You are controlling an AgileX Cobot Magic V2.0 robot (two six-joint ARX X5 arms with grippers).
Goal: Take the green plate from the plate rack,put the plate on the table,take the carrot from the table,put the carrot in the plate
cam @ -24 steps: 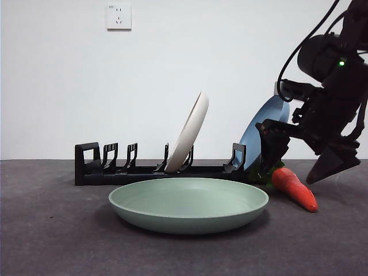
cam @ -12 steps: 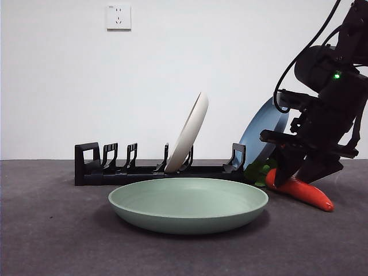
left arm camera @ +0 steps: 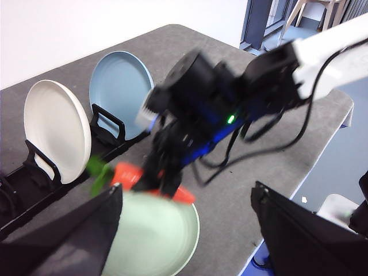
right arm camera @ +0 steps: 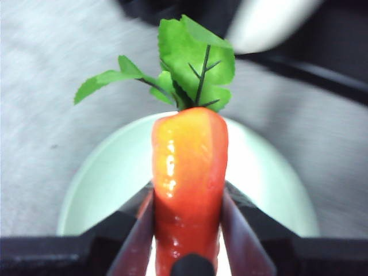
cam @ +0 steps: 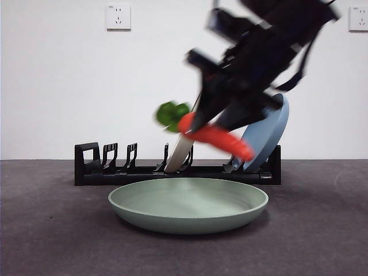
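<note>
The green plate (cam: 188, 204) lies flat on the table (cam: 52, 236) in front of the plate rack (cam: 115, 171). Above its far rim hangs the carrot (cam: 217, 138), tilted with its leaves (cam: 171, 114) up and to the left, and my right gripper (cam: 201, 123) is shut on it. In the right wrist view the carrot (right arm camera: 188, 172) is clamped in the right gripper (right arm camera: 188, 198), with the green plate (right arm camera: 109, 178) directly below. My left gripper (left arm camera: 187, 198) is open and empty, high above the green plate (left arm camera: 155, 241), looking down on the carrot (left arm camera: 150, 185).
A cream-white plate (cam: 181, 152) leans in the middle of the rack and a blue plate (cam: 268, 135) stands at its right end. The rack's left slots (cam: 118, 155) hold nothing. The table's edge (left arm camera: 330, 123) runs behind the right arm (left arm camera: 213, 112).
The right gripper closed on the carrot lying on the table at the right, lifted it, and swung it up and to the left over the green plate. The picture of the arm is blurred.
</note>
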